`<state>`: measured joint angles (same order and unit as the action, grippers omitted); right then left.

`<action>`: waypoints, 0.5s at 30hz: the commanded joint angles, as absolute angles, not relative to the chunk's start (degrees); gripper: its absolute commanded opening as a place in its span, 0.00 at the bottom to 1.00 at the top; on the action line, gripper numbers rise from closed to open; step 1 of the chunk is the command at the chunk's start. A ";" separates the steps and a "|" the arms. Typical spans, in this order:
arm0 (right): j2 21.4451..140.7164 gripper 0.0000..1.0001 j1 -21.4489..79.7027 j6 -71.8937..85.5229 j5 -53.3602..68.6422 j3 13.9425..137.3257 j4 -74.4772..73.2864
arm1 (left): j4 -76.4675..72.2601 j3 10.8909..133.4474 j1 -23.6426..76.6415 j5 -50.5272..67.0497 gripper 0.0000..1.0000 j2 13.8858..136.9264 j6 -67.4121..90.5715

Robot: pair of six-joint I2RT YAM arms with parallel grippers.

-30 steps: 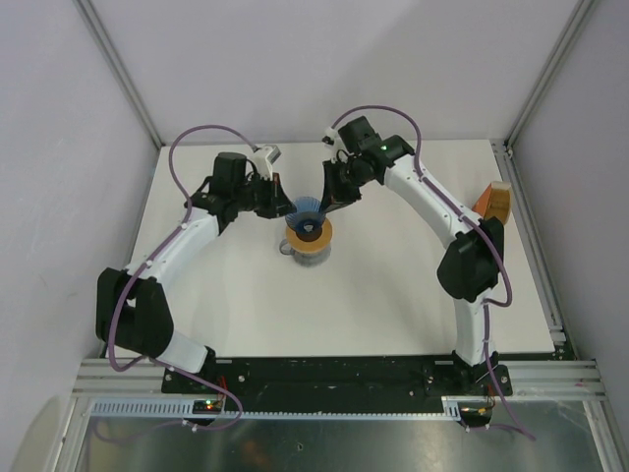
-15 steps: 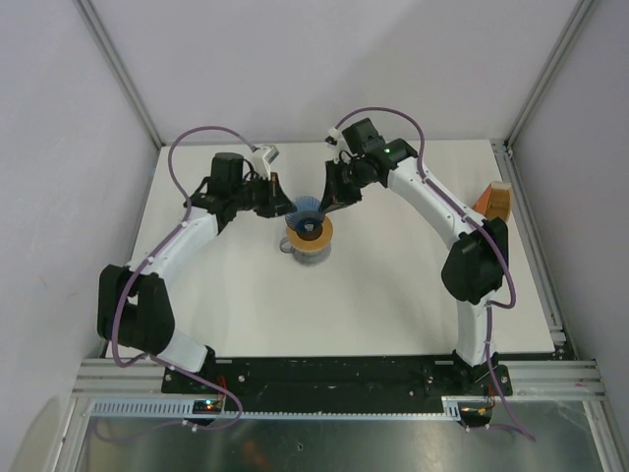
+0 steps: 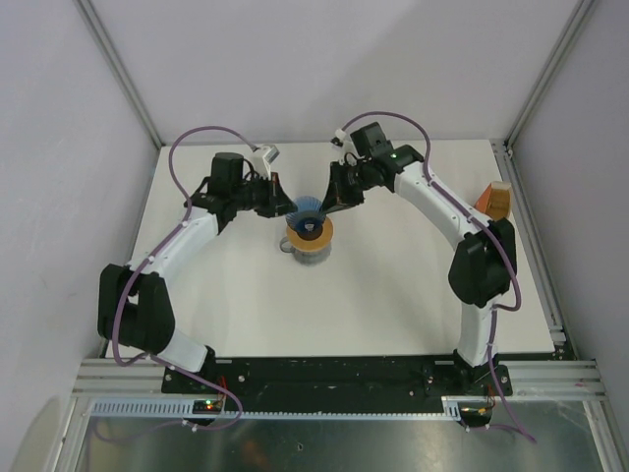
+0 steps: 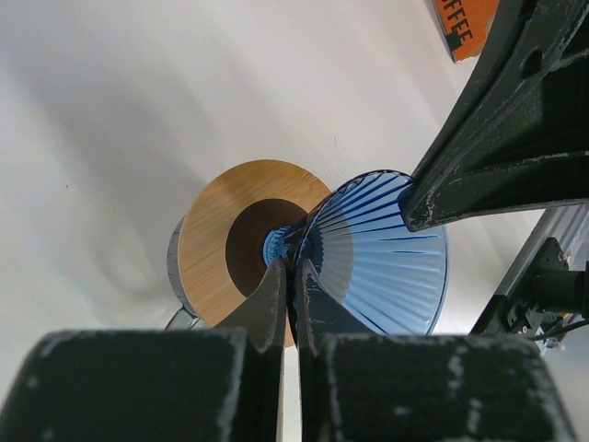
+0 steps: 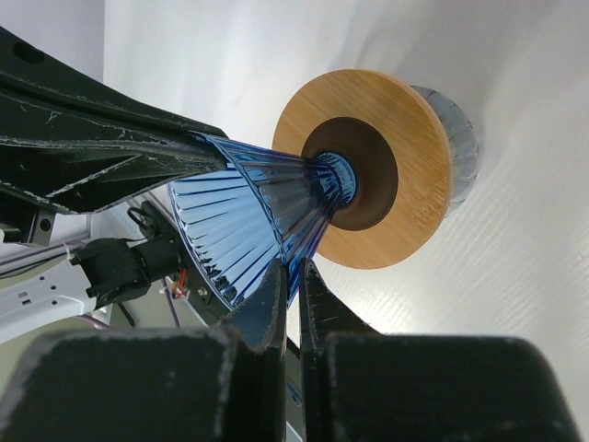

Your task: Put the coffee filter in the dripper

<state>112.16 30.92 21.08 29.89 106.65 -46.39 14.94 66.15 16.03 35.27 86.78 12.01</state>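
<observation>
Layout: jug (image 3: 291, 248) sat mid-tabletop (image 3: 393, 295), toward the far side, with the disc (image 3: 313, 236) on top of it. The dripper (image 3: 307, 206) stood upright in the disc, narrow end at the disc's centre hole, wide mouth facing up. The left pincer (image 3: 284, 204) was clamped on its rim from the left, the right pincer (image 3: 329, 202) from the right. The pack (image 3: 494, 201) was at the tabletop's right edge, well apart.

Amber disc (image 3: 311, 234) on glass jug (image 5: 456, 138), orange packet (image 3: 494, 201), white table (image 3: 393, 295)
</observation>
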 commanded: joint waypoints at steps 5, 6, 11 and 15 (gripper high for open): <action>117.95 0.00 30.08 20.11 23.51 99.15 -48.90 | 24.11 62.48 16.94 35.36 0.00 91.35 11.57; 117.95 0.00 30.03 20.08 23.53 99.02 -48.80 | 24.14 62.44 16.91 35.61 0.00 91.77 11.63; 118.28 0.00 29.85 20.19 23.57 98.45 -48.26 | 24.10 62.43 16.48 36.60 0.00 93.61 12.02; 118.88 0.00 29.80 20.33 23.95 98.22 -47.91 | 24.09 62.27 16.01 36.83 0.00 94.25 12.04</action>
